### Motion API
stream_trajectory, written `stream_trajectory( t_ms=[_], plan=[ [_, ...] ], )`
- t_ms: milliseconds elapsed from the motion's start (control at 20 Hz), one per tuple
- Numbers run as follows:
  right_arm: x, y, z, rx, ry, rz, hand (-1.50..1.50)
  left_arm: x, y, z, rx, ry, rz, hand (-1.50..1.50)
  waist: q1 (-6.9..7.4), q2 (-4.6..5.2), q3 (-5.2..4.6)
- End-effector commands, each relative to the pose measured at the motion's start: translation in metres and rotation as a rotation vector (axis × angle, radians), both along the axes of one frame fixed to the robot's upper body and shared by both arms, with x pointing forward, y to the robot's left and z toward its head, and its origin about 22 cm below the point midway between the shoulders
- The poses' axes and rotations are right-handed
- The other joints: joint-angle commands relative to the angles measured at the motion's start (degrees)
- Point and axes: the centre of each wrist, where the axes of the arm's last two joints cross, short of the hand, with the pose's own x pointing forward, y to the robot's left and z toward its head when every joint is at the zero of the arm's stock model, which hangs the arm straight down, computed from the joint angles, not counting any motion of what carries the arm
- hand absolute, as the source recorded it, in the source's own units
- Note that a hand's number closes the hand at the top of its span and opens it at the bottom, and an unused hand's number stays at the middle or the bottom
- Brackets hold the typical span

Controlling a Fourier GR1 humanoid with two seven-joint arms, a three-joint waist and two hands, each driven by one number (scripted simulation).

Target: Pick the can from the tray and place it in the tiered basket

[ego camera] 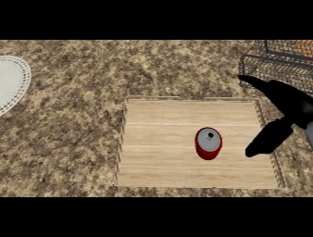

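Head view, looking steeply down on the speckled brown stone counter (70, 152).

The wooden tray (166, 166) lies flat at centre, pale planks with a low raised rim. The can (208, 143) stands upright on the tray, right of the tray's middle; red body, silver lid facing up with the pull tab visible. Nothing touches it.

My right hand (292, 109) comes in from the right edge, grey forearm showing at lower right. The hand is spread: fingers straight and pointing up-left toward the basket, thumb (265, 139) stretched down-left over the tray's right part. The thumb tip is near the can, to its right, with bare tray board showing between them. The hand holds nothing.

The tiered basket (289, 58), dark wire mesh, stands at the upper right corner of the view, beyond the tray's far right corner. My fingertips overlap its near edge in the view; whether they touch it I cannot tell.

A white plate (2, 85) with a lacy scalloped rim lies at the left edge, well apart from the tray.

My left hand does not show.
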Motion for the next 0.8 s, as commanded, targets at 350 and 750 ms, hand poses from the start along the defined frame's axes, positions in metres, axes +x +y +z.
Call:
stream_trajectory(
  t_ms=[350,750],
  plan=[
    [0.004,0.046,0.004,-0.176,0.163,-0.054,-1.5,0.132,-0.061,0.049,-0.118,-0.505,-0.225,0.0,0.13,0.43,0.27],
    [-0.019,0.071,0.029,-0.23,0.165,-0.074,-1.5,0.208,-0.093,0.058,-0.137,-0.509,-0.248,0.0,2.24,0.09,0.62]
  ],
)
